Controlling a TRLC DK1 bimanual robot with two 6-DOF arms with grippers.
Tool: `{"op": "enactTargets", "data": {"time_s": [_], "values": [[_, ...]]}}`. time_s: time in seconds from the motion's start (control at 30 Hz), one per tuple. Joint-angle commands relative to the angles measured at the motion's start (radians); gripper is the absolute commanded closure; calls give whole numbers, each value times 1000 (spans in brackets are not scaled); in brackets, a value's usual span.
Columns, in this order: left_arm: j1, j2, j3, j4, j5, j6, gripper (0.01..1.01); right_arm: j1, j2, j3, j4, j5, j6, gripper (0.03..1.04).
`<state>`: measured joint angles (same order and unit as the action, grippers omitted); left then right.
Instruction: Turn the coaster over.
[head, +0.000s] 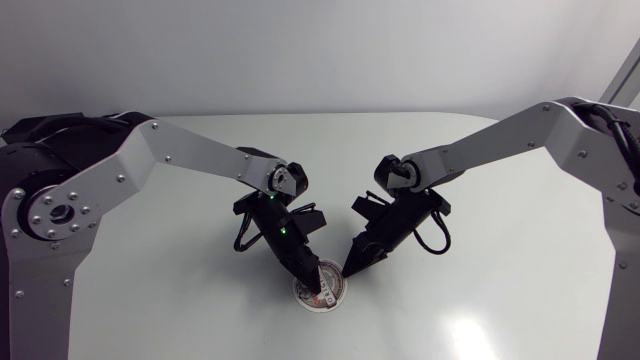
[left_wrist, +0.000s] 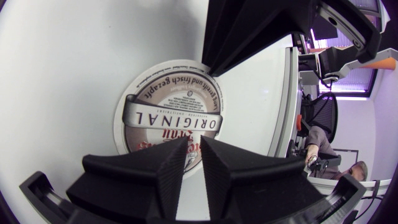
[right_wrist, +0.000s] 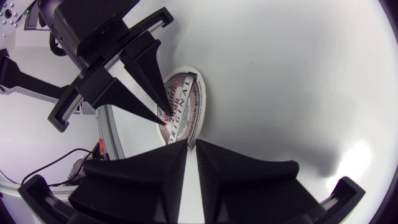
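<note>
My left hand (head: 314, 288), pressed together, pins the coaster (left_wrist: 168, 102). My right hand (head: 350, 270), likewise closed, should slide gently under its edge.

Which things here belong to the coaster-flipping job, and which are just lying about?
Job:
- coaster, round, printed side up
- left gripper, tips over the coaster
- right gripper, at the coaster's edge

Lying about:
- white table, merely the surface beneath
</note>
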<state>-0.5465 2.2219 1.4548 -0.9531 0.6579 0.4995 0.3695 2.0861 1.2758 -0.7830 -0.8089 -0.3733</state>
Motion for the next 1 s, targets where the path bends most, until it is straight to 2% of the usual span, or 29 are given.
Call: {"op": "enactTargets", "data": {"time_s": [0.0, 0.4, 0.8, 0.97], "values": [[-17, 71, -19, 53, -35, -15, 834, 43, 6, -20, -18, -62, 20, 1016], [-10, 9, -47, 43, -35, -15, 834, 69, -74, -44, -10, -38, 36, 1018], [48, -226, -10, -87, -34, 4, 831, 39, -225, -41, -39, 30, 62, 1018], [79, -355, 1, -122, -34, -1, 825, 74, -313, -35, -32, 177, 60, 1018]]}}
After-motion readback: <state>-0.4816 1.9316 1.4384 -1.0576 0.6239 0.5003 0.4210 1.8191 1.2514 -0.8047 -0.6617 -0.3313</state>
